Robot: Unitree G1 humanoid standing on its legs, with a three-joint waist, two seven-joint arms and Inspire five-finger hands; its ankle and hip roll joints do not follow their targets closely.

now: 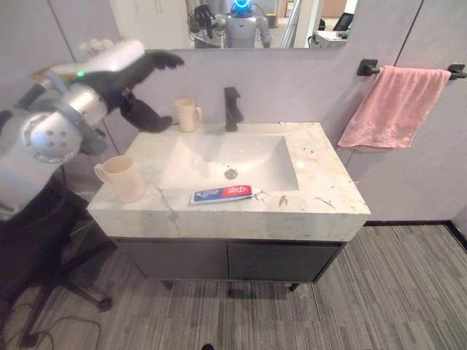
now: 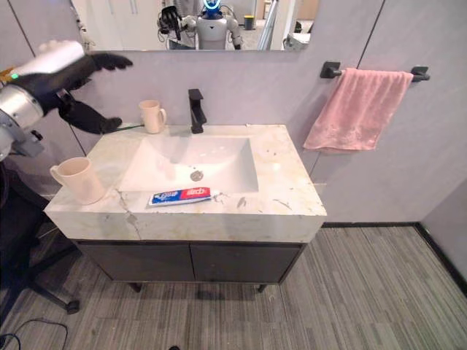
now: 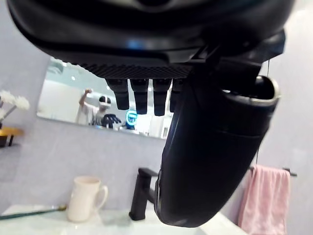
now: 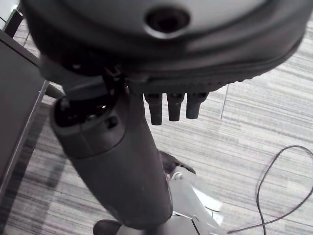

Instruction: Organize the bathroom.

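Marble countertop [image 1: 321, 211] with a sunken basin [image 1: 233, 157] is shown beneath a wall mirror [image 2: 219, 22]. Above its rear left corner the left hand [image 1: 142, 87] is held raised, fingers straight and spread, nothing grasped or touched, presumably poised for a reach. Just beyond it a mug [image 1: 187, 114] stands beside the black tap [image 1: 232, 108]. A second mug [image 1: 121, 177] sits at the near left edge. A toothpaste tube [image 1: 222, 193] lies flat along the front rim, evidently awaiting tidying. A pink towel [image 1: 394, 108] is hung on its rail. The right hand [image 4: 122, 161] is seen open and empty over the floor.
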